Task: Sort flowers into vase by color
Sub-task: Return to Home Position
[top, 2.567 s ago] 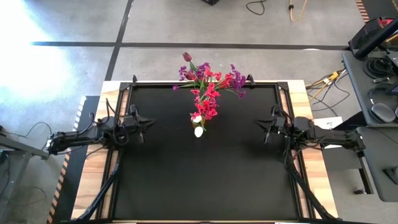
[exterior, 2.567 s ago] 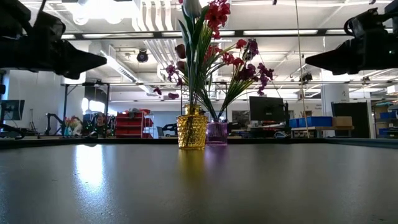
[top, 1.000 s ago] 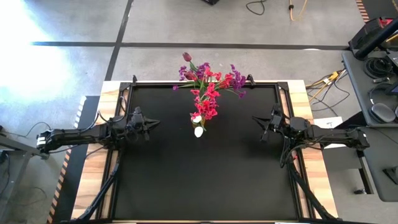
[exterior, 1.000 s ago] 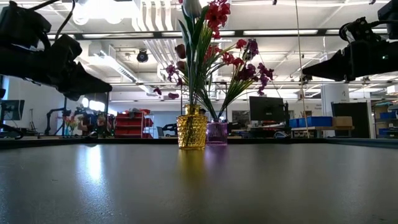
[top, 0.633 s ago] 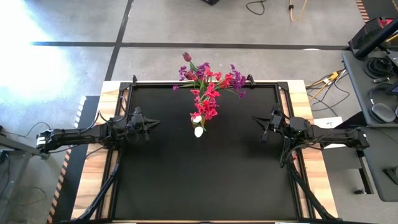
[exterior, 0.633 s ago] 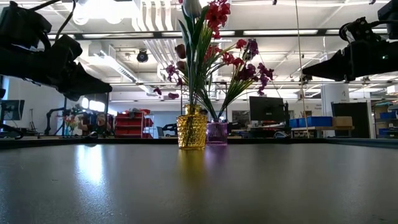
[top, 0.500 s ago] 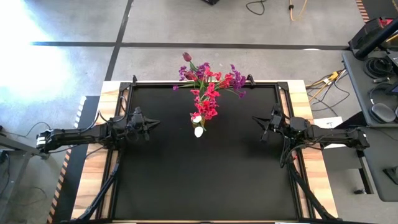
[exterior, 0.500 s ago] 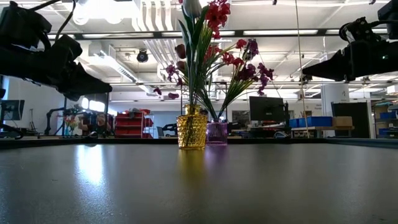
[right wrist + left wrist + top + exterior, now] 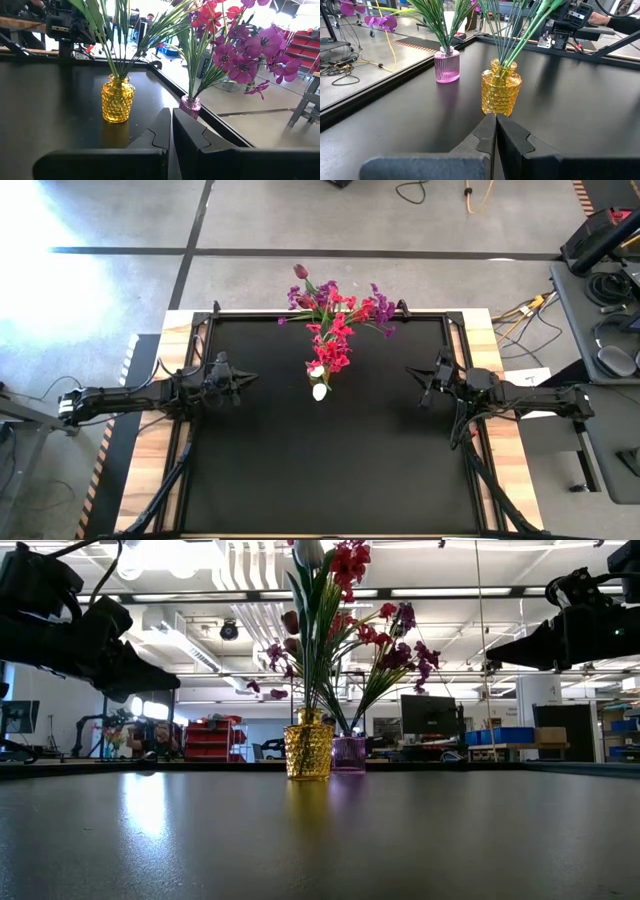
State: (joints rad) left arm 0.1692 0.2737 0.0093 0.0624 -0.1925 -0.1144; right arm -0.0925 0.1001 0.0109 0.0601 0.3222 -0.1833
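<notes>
Motion has ceased: left gripper [image 9: 248, 377] and right gripper [image 9: 410, 371] hang clenched and empty, well apart from the flowers [image 9: 332, 340] standing in yellow vase [image 9: 308, 747] and pink vase [image 9: 349, 754], so sorting looks done.

The high view looks straight down on the whole table [image 9: 320, 470], while the low view sits at its surface, facing the yellow vase [image 9: 308, 745] and the room behind. Each wrist camera looks forward past its own fingertips, left gripper [image 9: 495, 117] and right gripper [image 9: 170, 111], from opposite sides. Both see that same vase close ahead.
</notes>
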